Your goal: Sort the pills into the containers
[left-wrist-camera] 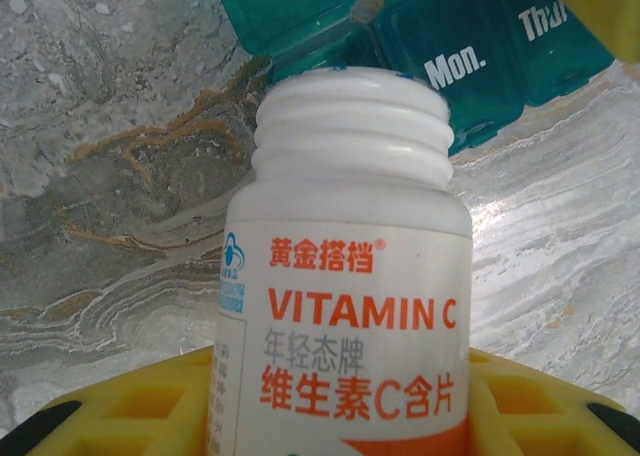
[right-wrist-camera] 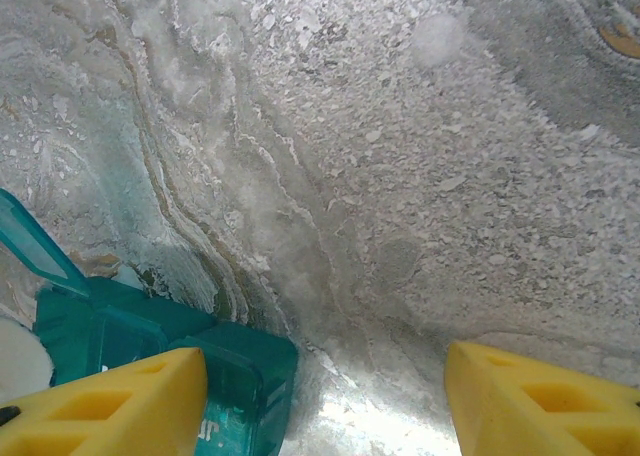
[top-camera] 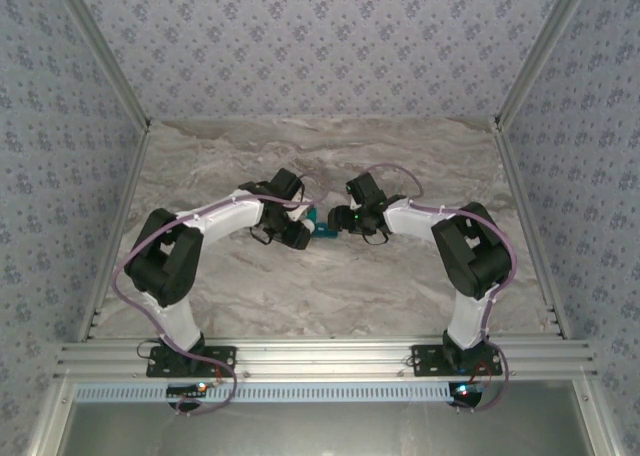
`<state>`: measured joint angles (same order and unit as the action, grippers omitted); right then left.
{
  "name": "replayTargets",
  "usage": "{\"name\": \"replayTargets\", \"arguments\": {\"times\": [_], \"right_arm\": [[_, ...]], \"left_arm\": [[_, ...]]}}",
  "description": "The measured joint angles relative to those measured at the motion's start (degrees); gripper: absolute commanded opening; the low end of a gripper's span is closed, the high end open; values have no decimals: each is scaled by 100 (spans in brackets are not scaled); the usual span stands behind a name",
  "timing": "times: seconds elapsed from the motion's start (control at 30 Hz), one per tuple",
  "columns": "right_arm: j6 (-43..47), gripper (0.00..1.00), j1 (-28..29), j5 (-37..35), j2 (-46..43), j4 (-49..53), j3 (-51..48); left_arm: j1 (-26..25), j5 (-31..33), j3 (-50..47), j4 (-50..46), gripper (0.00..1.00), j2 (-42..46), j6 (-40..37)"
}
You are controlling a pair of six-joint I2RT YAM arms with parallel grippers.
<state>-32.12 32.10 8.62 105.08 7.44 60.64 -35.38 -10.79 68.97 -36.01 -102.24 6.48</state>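
Two arms (top-camera: 200,238) of mine bend inward over the marble table (top-camera: 320,296) and meet near its middle. They are well apart from the papered walls (top-camera: 320,36) and from the metal rail (top-camera: 320,361) at the near edge, with bare marble open all around.

My left gripper (top-camera: 297,233) pinches a white vitamin bottle (left-wrist-camera: 345,306). It is uncapped, its threaded mouth tipped toward the pill box (left-wrist-camera: 450,36).

That box is teal, see-through plastic: a row of small lidded compartments, one marked "Mon.", another beginning "Thu". It lies on the marble between my two grippers. One lid (left-wrist-camera: 285,6) stands open just beyond the bottle's mouth.

My right gripper (right-wrist-camera: 325,406) is spread wide. One yellow finger (right-wrist-camera: 110,406) sits just beside the box's end; whether it touches I cannot tell. The other finger hangs over bare marble.
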Motion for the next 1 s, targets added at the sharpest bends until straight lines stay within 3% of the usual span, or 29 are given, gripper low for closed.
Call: {"name": "replayTargets", "arguments": {"times": [1.0], "right_arm": [[-63, 66, -2, 0, 11, -37, -2]], "left_arm": [[-39, 35, 560, -629, 0, -345, -155]]}}
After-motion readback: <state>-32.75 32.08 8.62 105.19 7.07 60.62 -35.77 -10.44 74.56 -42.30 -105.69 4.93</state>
